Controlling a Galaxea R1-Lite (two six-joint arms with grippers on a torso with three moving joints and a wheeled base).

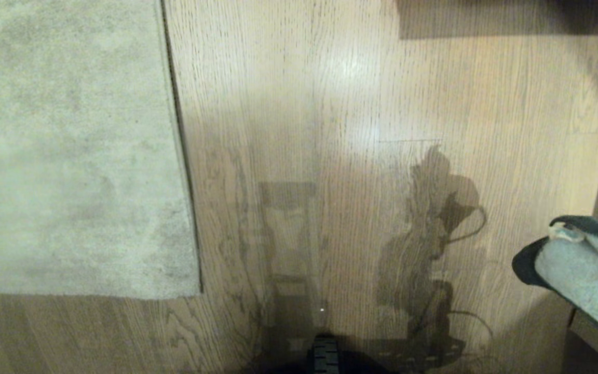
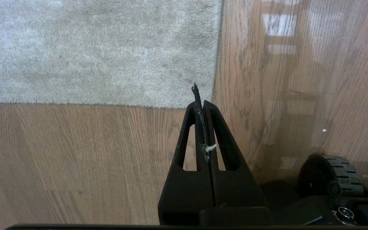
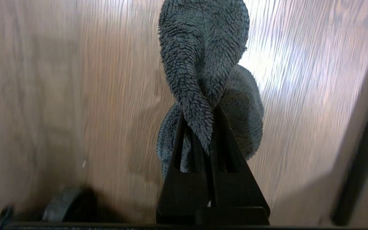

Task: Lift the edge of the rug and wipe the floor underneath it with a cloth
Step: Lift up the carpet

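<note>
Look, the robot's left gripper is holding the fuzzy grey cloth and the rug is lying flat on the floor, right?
Not quite: the right gripper holds the cloth, as the right wrist view shows. The left gripper is shut with no cloth in it. The rug does lie flat on the floor.

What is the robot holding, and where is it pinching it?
The right gripper pinches the fuzzy dark grey-green cloth by a twisted fold. The left gripper holds nothing.

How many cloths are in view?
1: the cloth is pinched in the right tool, above bare floor right of the rug. Others could lie outside the views.
</note>
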